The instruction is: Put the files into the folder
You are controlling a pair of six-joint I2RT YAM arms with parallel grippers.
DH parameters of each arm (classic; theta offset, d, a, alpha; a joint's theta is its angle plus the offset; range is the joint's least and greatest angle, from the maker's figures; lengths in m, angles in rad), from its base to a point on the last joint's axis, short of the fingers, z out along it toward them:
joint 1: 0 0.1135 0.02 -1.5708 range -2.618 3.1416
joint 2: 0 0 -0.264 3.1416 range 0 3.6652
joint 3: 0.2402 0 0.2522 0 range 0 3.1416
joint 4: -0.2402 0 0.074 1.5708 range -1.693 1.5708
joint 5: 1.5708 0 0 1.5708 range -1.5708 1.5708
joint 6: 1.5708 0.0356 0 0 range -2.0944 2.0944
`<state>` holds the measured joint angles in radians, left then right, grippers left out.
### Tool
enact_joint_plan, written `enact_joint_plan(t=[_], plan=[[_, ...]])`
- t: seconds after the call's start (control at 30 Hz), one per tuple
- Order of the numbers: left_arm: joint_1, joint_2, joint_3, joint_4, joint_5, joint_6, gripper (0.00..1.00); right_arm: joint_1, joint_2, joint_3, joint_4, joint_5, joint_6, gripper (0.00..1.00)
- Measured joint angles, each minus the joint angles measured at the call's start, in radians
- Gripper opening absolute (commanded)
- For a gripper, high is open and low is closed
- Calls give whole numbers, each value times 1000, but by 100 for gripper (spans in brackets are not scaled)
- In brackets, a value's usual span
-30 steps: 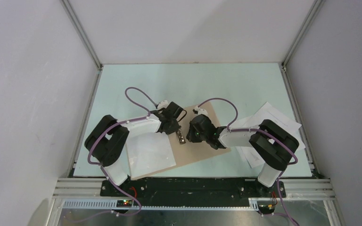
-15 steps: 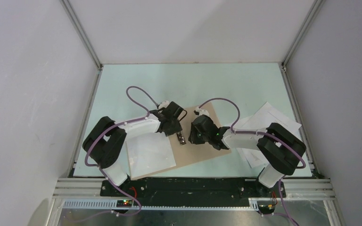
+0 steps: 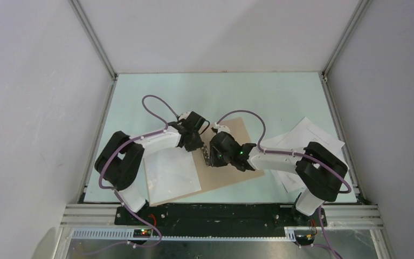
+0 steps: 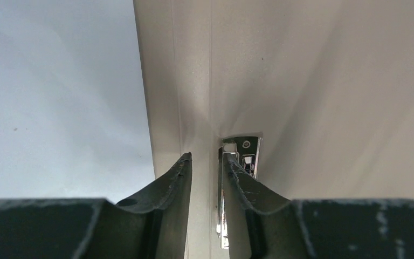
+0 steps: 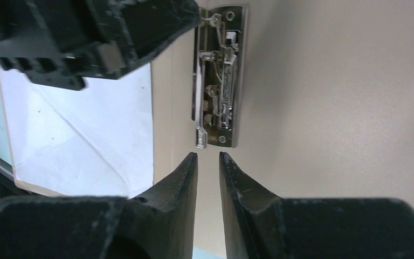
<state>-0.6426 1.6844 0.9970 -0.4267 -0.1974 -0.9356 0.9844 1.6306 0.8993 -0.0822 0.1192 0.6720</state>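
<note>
The tan folder [image 3: 236, 171] lies open at the table's middle, and one white sheet [image 3: 170, 174] rests on its left leaf. Its metal spine clip [image 5: 221, 81] sits on the fold. My left gripper [image 4: 206, 157] hangs over the far end of the clip [image 4: 246, 154], jaws a narrow gap apart. A thin metal edge of the clip lies against the right finger [image 4: 237, 178], unclamped. My right gripper [image 5: 208, 155] points at the clip's near end, just short of it, jaws narrowly apart and empty. The other files [image 3: 302, 137] lie in a loose pile at the right.
The pile of sheets partly lies under the right arm's elbow [image 3: 321, 167]. Grey walls and aluminium rails [image 3: 334, 124] close the pale green table [image 3: 194, 91] on three sides. In the right wrist view the left gripper's black body [image 5: 86, 32] fills the top left.
My right gripper has risen a little beside the spine clip. My left gripper has shifted slightly left and back.
</note>
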Motion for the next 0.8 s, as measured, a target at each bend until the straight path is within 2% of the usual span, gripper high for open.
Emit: enact_joint_plan(t=[0.43, 0.8], plan=[[0, 43, 12, 10, 21, 2, 28, 17, 71, 69, -51, 12, -1, 25], [8, 57, 14, 24, 66, -21, 9, 21, 87, 77, -55, 14, 0, 24]])
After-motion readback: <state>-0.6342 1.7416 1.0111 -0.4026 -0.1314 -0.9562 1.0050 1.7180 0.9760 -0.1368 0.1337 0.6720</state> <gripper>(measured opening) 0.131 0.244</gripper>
